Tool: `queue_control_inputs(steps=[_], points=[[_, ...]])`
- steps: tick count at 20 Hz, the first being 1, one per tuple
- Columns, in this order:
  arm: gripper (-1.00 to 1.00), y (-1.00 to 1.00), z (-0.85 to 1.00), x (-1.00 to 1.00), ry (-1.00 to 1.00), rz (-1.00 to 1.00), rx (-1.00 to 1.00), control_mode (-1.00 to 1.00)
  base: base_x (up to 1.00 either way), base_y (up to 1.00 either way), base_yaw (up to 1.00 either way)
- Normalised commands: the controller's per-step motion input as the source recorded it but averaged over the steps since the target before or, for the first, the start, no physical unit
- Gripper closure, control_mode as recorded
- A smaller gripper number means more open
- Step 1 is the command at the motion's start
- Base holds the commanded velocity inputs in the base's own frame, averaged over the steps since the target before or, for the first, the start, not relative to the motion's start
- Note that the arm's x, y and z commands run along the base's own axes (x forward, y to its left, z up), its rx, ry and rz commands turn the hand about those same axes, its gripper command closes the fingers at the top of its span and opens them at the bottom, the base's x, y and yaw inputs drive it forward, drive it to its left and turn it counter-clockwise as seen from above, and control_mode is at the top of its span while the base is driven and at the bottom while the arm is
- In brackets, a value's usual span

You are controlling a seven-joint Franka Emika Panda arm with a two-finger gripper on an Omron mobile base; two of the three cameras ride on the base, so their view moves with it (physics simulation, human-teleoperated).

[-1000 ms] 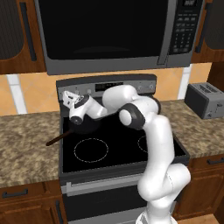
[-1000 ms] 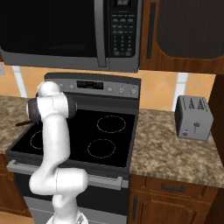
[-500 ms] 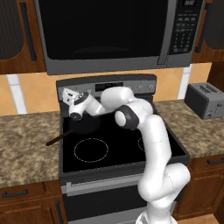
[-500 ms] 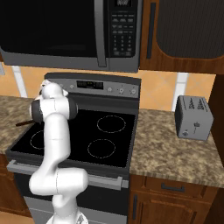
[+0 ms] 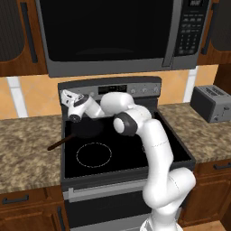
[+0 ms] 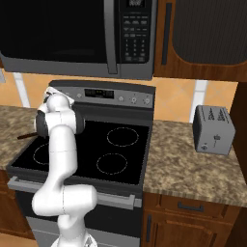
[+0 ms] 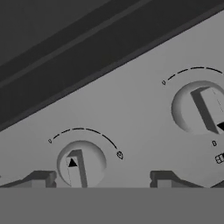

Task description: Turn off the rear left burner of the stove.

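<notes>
From the left: a dark pan (image 5: 83, 129) sits on the stove (image 5: 149, 155) over the rear left burner (image 5: 92, 131), handle toward 8 o'clock; what it holds I cannot tell. The gripper (image 5: 67, 97) is at the back panel's left end, at 11 o'clock from the pan. In the hand view its fingertips (image 7: 41, 178) straddle a knob (image 7: 81, 164), parted, gripping nothing yet. Centre the knob's ridge between them before closing, then twist. A second knob (image 7: 201, 107) lies at 2 o'clock
</notes>
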Motion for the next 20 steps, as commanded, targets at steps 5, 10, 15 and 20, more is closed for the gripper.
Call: queue_control_inputs(steps=[5,10,15,20], points=[[-1.0,0.04,-0.14,0.13,-0.04,0.0,0.0,-1.0,0.0,0.0,0.0],[-1.0,0.0,-0.24,0.0,-0.09,0.0,0.0,-1.0,0.0,0.0,0.0],[1.0,0.03,-0.16,0.06,-0.03,0.0,0.0,-1.0,0.0,0.0,0.0],[1.0,0.0,-0.03,0.1,-0.02,0.0,0.0,-1.0,0.0,0.0,0.0]])
